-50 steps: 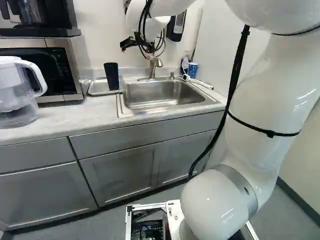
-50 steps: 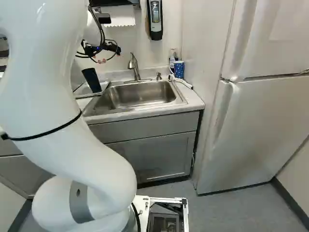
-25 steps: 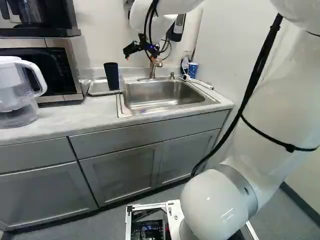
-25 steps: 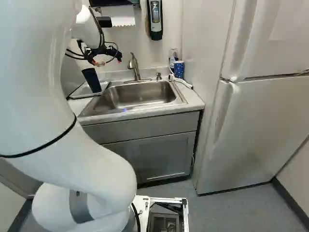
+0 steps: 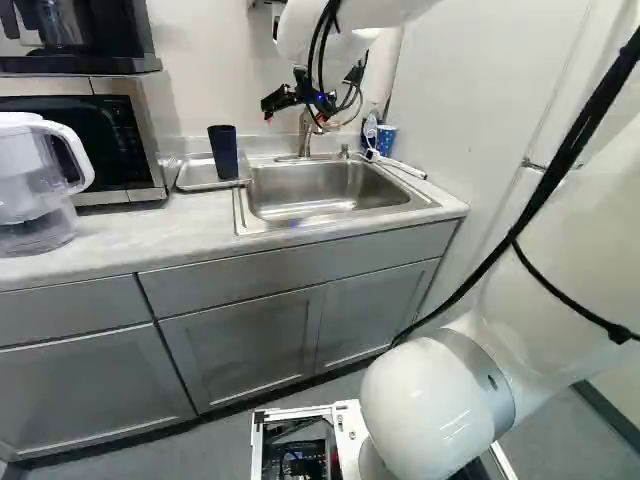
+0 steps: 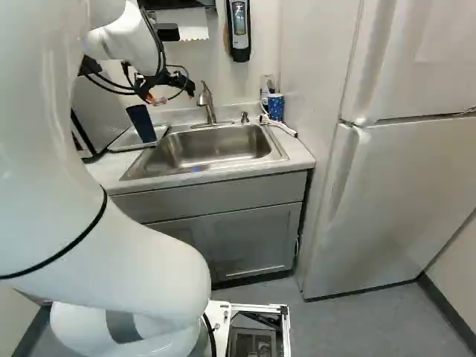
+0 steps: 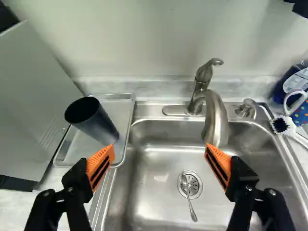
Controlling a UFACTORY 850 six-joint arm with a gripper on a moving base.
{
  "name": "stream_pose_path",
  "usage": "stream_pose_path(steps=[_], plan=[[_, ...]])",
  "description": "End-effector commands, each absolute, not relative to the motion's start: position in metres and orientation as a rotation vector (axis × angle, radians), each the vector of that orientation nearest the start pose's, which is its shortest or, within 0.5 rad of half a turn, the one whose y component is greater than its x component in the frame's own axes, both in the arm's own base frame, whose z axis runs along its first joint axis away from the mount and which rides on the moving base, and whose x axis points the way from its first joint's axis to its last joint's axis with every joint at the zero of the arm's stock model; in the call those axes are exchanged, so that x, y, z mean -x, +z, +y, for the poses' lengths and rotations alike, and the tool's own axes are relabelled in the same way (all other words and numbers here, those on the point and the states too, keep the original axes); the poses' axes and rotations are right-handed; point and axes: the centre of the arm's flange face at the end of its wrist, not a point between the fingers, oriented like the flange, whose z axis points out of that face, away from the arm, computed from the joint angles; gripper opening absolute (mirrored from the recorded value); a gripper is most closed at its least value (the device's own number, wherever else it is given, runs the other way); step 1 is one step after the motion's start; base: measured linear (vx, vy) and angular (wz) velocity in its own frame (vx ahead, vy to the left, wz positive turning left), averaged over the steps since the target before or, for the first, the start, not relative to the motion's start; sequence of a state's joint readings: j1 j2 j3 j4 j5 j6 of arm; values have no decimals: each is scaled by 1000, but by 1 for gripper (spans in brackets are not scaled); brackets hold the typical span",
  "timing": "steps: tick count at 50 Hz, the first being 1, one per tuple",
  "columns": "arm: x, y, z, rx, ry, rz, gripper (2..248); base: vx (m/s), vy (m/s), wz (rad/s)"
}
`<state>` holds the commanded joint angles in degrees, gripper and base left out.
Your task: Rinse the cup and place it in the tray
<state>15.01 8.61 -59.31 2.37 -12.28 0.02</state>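
Note:
The gripper (image 5: pixel 296 118) hangs in front of the wall, above the back of the sink. In the wrist view the gripper (image 7: pixel 160 147) is open, its orange-padded fingers wide apart with nothing held. A dark cup (image 5: pixel 223 152) stands upright on the metal tray (image 5: pixel 194 184), left of the sink. Seen from the wrist, the cup (image 7: pixel 96 124) is beyond one finger, outside the gap between the fingers. The steel sink (image 7: pixel 159 207) with its drain lies below the gap, and the curved faucet (image 7: pixel 216 120) is ahead, near the other finger.
A microwave (image 5: pixel 150 150) stands beside the tray, with a water pitcher (image 5: pixel 25 190) on the counter before it. Beyond the sink's other side are a blue cup (image 6: pixel 276 106), a bottle and a white brush (image 7: pixel 284 126). A spoon-like utensil (image 7: pixel 191 207) lies at the drain.
The arm has reached lower, its big links swinging outward in both base views. The gripper has come down and shifted somewhat to the right in the left base view. Cup and tray have stayed put.

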Motion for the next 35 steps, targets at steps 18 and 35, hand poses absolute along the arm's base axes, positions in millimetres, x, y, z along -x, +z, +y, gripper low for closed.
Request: stream_pose_path(steps=[18,35], plan=[[-430,676,93,2657,-1407,-234,247,0,0,0],[-429,676,91,2659,-1409,-227,247,0,0,0]])
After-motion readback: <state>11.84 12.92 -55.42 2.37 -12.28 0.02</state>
